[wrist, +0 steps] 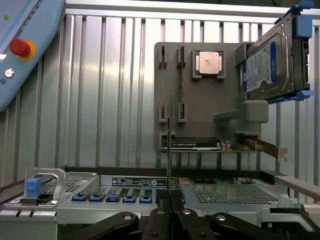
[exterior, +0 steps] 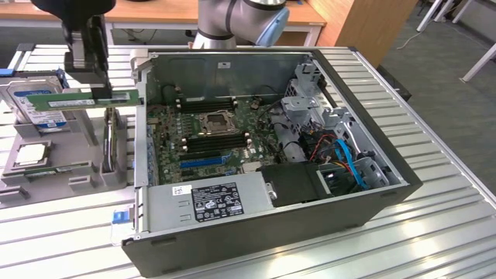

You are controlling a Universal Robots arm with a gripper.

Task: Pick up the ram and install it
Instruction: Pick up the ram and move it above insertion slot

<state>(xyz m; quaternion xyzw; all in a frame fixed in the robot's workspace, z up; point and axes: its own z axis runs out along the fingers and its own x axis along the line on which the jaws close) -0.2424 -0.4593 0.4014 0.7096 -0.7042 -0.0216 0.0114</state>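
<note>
From my station I see the black two-finger gripper (exterior: 99, 93) clamped tight on the ram (exterior: 69, 103), a long, narrow green circuit-board stick with a white label strip; the fingers pinch it near its middle and hold it level in the air, long edge horizontal. In the wrist view the ram (wrist: 170, 145) shows edge-on as a thin line rising from between the closed pads of the gripper (wrist: 171, 197). It hangs above the flat grey plastic holder tray (exterior: 81, 180), clear of its slots, on the exterior view's left of the open black computer case (exterior: 232, 244); one end reaches close to the case's near wall, yet the stick is outside the case and not seated on the green motherboard (exterior: 166, 142). On the tray (wrist: 200, 110) sit a silver hard drive with a blue-white label (exterior: 39, 110) (wrist: 265, 65), standing in its bracket, and a square silver processor chip (exterior: 31, 154) (wrist: 208, 64) lying flat in its recess; inside the case a grey box-shaped power supply with a black label (exterior: 209, 200) lies along the front edge.
</note>
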